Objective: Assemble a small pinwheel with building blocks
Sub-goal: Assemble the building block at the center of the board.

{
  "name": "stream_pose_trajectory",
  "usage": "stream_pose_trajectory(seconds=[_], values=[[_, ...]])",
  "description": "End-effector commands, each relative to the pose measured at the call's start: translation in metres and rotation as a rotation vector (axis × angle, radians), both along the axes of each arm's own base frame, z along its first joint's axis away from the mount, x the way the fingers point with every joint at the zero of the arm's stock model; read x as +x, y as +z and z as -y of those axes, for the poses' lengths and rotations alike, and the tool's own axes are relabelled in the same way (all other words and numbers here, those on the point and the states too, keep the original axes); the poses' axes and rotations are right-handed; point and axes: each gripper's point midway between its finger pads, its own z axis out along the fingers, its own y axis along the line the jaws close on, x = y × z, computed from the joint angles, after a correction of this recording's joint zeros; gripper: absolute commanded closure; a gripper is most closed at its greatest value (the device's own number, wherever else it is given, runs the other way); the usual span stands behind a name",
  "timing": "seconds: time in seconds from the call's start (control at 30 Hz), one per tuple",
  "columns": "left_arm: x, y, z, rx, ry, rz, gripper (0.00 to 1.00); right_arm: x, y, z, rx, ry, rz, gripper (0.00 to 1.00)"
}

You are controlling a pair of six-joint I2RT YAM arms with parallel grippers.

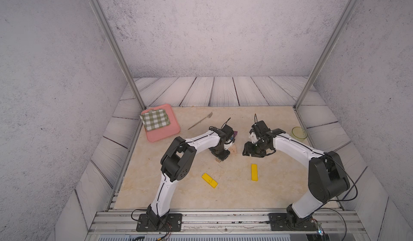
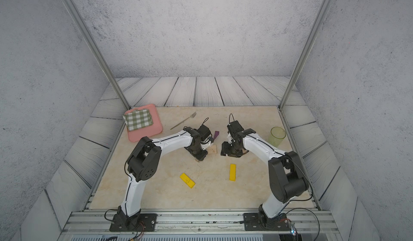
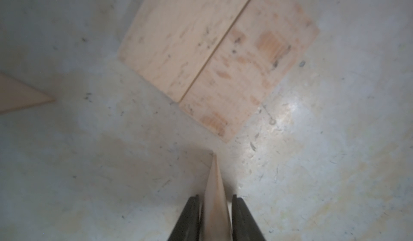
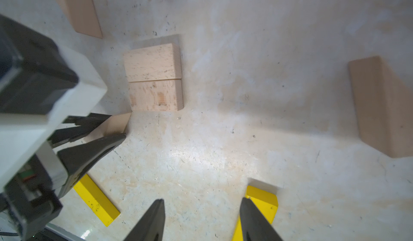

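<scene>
Left pincer [image 3: 215, 198]: pinching a tan wedge [image 3: 214, 179] by its flat sides, the thin point poking out past the tips
Wedge against square: the point sits just beside the near-left corner of the tan square [image 3: 214, 56], with a sliver of table [image 3: 89, 161] between them; whether the wedge touches the table I cannot tell
Tan square: two rectangular blocks pressed side by side, lying flat mid-table between the two pincers
Right pincer [image 4: 202, 200]: spread with nothing between its fingers, just right of the square, over bare table
Yellow bars: one [image 1: 209, 180] near-left and one [image 1: 254, 172] near-right of the square, well apart from it and from each other
Other wedges: purple wedge [image 2: 216, 135] beyond the square's far side; one loose tan wedge [image 4: 82, 9] far-left, another [image 4: 384, 108] to the right
Hidden: in both top views the left arm [image 1: 201, 139] covers part of the square and most of the held wedge
Cut off: the purple wedge runs off the edge of the right wrist view
Blur: the left wrist view is soft all over
</scene>
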Motion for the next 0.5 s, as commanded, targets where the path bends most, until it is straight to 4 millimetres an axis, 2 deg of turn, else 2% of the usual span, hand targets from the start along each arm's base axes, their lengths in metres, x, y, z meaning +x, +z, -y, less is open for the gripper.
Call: stream_pose_trajectory(seconds=[0.0,0.13,0.33,0.47], values=[[-0.008,-0.007,-0.002,0.032,-0.024,-0.022,0.81,-0.001,0.012,0.003,0.012,-0.009,0.030,0.42],[-0.006,-0.003,-0.001,0.027,-0.011,-0.002,0.64,0.000,0.014,0.004,0.009,-0.013,0.036,0.41],[-0.001,0.006,0.000,0.000,0.016,0.036,0.52,0.003,0.024,0.007,-0.005,-0.013,0.069,0.33],[0.009,0.036,0.007,-0.066,0.055,0.105,0.48,0.005,0.037,0.009,-0.020,0.020,0.100,0.26]])
